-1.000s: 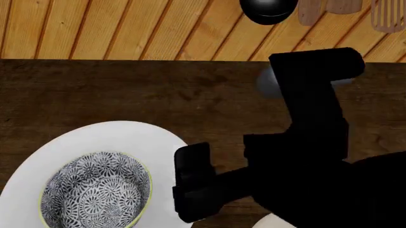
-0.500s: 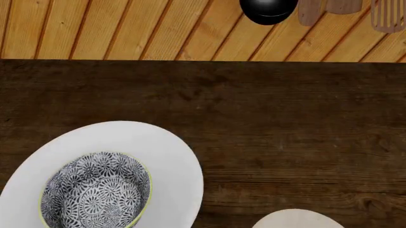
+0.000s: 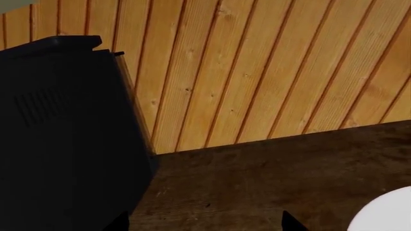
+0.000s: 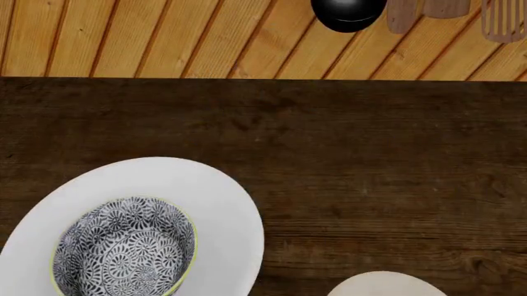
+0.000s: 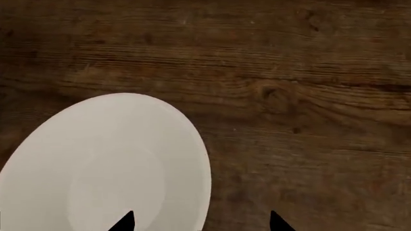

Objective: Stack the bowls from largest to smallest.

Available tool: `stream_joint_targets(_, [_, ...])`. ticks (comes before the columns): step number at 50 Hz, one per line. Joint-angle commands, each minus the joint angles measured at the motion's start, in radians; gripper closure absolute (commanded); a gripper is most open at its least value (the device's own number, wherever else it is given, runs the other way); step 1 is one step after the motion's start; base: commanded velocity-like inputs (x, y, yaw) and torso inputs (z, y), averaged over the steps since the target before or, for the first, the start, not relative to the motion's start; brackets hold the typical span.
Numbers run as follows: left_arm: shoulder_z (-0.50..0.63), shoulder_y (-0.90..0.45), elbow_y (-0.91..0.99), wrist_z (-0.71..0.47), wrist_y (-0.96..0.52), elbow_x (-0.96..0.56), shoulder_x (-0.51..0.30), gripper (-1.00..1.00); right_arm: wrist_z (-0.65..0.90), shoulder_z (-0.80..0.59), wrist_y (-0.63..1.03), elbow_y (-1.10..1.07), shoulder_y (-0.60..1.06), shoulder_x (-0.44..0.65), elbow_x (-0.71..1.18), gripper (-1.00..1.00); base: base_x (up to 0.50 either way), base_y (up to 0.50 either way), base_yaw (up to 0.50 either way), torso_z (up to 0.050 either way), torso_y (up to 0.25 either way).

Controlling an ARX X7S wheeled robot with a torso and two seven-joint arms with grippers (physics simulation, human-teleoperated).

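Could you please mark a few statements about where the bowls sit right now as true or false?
1. The small patterned bowl sits inside the large white bowl. True.
2. The cream bowl is stacked in the large white bowl. False: it stands apart on the table, toward the right.
3. An arm covers the table in the head view. False: no arm shows there.
4. The right claw has its tips spread, gripping nothing. True.
5. The cream bowl is empty. True, seen from the right wrist.

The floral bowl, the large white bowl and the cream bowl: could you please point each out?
floral bowl (image 4: pixel 123 250), head view, patterned inside.
large white bowl (image 4: pixel 218 203), head view, bare inner wall.
cream bowl (image 5: pixel 109 168), right wrist view, inside.
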Motion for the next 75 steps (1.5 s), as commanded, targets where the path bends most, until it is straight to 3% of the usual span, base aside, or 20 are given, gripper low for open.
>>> stream_joint_targets(1, [0.012,0.008,-0.005,-0.004,0.017,0.01,-0.004,-1.0,-0.133,-0.106,0.028,0.071,0.07,-0.075,-0.188,-1.0,0.0,0.0,0.0,0.0,0.0])
stream_joint_targets(18, [0.006,0.016,-0.021,-0.005,0.026,0.008,-0.013,-1.0,-0.396,-0.149,0.01,0.109,0.05,-0.166,-0.505,-1.0,0.0,0.0,0.0,0.0,0.0])
stream_joint_targets(31, [0.026,0.011,-0.027,-0.017,0.032,0.013,-0.011,-1.0,-0.472,-0.161,-0.042,0.1,0.016,-0.155,-0.566,-1.0,0.0,0.0,0.0,0.0,0.0])
stream_joint_targets(32, [0.029,0.015,-0.028,-0.015,0.036,0.016,-0.013,-1.0,-0.463,-0.164,-0.047,0.092,0.018,-0.148,-0.552,1.0,0.0,0.0,0.0,0.0,0.0])
stream_joint_targets(50, [0.014,0.021,-0.025,-0.014,0.037,-0.002,-0.017,-1.0,-0.256,-0.152,-0.282,0.03,0.195,0.096,-0.173,1.0,0.0,0.0,0.0,0.0,0.0])
stream_joint_targets(59, [0.011,0.021,-0.032,-0.017,0.042,-0.002,-0.02,-1.0,-0.197,-0.163,-0.408,-0.004,0.288,0.11,-0.112,1.0,0.0,0.0,0.0,0.0,0.0])
stream_joint_targets(68, [0.011,0.008,-0.034,-0.03,0.033,-0.007,-0.02,-1.0,-0.174,-0.427,-0.485,0.091,0.616,0.055,-0.108,1.0,0.0,0.0,0.0,0.0,0.0])
stream_joint_targets(75, [0.008,0.02,-0.046,-0.024,0.049,0.003,-0.029,-1.0,-0.123,-0.732,-0.435,0.27,1.019,-0.155,-0.095,1.0,0.0,0.0,0.0,0.0,0.0])
